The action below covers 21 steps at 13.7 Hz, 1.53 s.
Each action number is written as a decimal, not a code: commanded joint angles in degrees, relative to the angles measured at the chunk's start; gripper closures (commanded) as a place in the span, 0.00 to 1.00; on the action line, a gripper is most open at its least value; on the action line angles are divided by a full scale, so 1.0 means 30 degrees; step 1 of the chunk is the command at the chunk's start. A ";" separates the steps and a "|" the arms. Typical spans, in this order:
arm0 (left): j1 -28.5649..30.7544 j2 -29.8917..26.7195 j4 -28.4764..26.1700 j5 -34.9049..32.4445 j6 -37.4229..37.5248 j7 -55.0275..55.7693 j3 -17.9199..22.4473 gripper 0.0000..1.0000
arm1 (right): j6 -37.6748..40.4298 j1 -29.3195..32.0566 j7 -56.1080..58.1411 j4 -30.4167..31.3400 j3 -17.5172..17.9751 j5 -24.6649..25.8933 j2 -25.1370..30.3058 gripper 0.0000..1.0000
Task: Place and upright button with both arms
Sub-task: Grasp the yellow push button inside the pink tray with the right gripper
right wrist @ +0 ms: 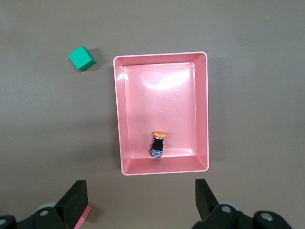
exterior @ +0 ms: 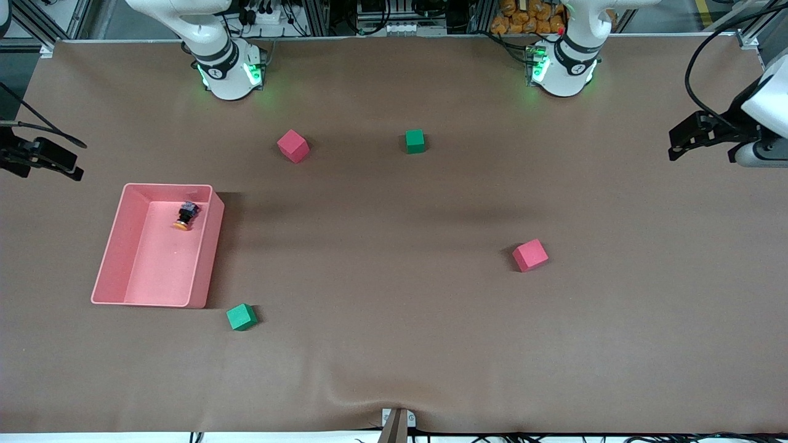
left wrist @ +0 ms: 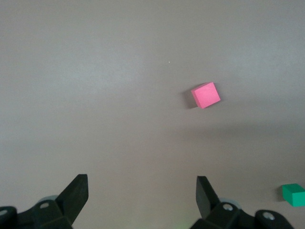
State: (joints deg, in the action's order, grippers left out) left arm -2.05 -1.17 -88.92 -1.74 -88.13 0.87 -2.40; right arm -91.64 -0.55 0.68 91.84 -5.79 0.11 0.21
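While button (right wrist: 157,143) lies sideways in pink bin (right wrist: 202,114), right end effector (right wrist: 140,202) hovers above, wide open, empty.

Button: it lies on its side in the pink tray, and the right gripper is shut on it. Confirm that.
Not quite. The button does lie on its side in the pink tray, but the right gripper is open and holds nothing, hanging above the tray's edge. The right wrist view shows it.
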 commanded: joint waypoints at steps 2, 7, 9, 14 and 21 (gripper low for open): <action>0.0099 -0.0078 0.0255 0.0316 0.0373 -0.0583 0.0156 0.00 | -0.0040 0.0359 0.0036 0.0178 0.0203 -0.0273 0.0397 0.00; 0.0099 0.0069 0.0226 0.0344 0.0373 -0.0641 0.0449 0.00 | -0.0447 0.0358 0.0065 0.0906 0.0203 -0.0273 0.0222 0.00; 0.0128 -0.0047 0.0139 0.0287 0.0431 -0.0728 0.0449 0.00 | -0.1849 0.0417 0.0065 0.2862 0.0174 -0.0273 0.0163 0.00; 0.0626 -0.0488 -0.0242 0.0315 0.0548 -0.1637 0.0449 0.00 | -0.8407 0.1236 0.0153 0.9046 0.0174 -0.0243 -0.0623 0.00; 0.0597 -0.0400 -0.0389 0.0315 -0.0125 -0.1608 0.0391 0.00 | -1.3538 0.2087 0.1528 1.1394 0.0232 -0.0273 -0.4726 0.00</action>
State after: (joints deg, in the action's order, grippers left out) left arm -0.48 -1.48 -89.16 -1.74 -87.65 -2.91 -1.18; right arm -128.20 4.34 3.02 123.82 -6.01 0.10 -12.38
